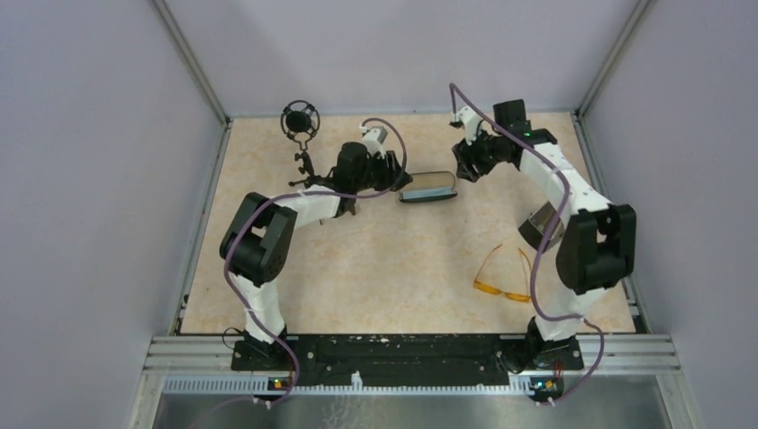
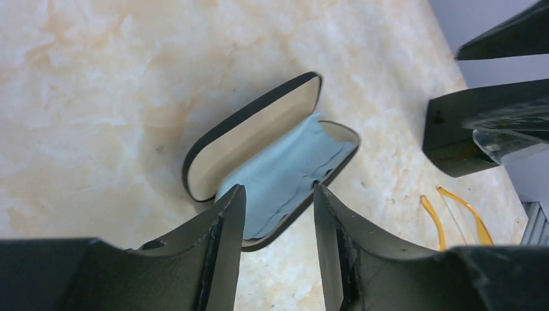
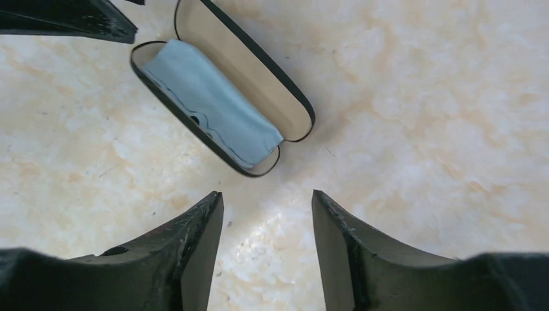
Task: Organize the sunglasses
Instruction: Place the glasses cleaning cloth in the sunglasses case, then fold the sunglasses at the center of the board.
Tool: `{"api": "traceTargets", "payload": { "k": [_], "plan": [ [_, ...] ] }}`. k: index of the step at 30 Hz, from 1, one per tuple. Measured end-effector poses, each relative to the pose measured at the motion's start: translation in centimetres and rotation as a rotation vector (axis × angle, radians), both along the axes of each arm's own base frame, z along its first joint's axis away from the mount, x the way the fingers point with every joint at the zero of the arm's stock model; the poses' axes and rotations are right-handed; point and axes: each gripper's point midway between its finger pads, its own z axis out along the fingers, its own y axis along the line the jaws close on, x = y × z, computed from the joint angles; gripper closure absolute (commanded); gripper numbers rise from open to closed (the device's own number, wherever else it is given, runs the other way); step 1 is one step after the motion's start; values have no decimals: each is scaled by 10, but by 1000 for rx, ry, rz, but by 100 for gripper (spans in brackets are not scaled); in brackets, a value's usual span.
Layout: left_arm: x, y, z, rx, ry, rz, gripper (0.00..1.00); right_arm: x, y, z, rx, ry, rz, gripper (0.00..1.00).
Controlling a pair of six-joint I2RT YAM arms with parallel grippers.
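Case (image 3: 249,71) lies open on the table (image 3: 421,129), tan lining exposed. Cloth (image 3: 207,103) lies in one half and covers most of it. Gripper (image 3: 267,194) hangs near the case without touching it, fingers spread, nothing between them. A black part (image 3: 65,19) sits at the top left corner.

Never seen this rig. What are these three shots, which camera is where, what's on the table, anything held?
Two robot arms are bolted at the table's near edge. The wide picture comes from a fixed camera above and behind them. The other two come from cameras on each wrist; the dark prongs at the bottom are that arm's fingers. On the table: an open black glasses case with a light blue cloth in it, and orange sunglasses lying apart, near the right arm. The left hand and right hand sit on either side of the case, both open, holding nothing.
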Motion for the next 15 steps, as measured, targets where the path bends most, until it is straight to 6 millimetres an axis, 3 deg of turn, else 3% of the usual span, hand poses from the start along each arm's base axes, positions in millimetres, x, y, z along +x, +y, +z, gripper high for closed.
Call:
{"api": "traceTargets", "payload": {
  "k": [3, 6, 8, 11, 15],
  "plan": [
    [-8, -6, 24, 9, -59, -8, 48, -20, -10, 44, 20, -105, -18, 44],
    [-28, -21, 38, 47, -105, -45, 48, -51, -19, 65, 22, -156, -22, 44],
    [-47, -34, 40, 89, -128, -84, 48, -71, -25, 63, 15, -158, -28, 44],
    [-81, -52, 36, 173, -149, -140, 47, -101, -37, 43, -11, -116, -45, 42],
    [-131, -61, 21, 304, -151, -192, 44, -134, -51, 22, -43, -81, -80, 33]
  ]
}}
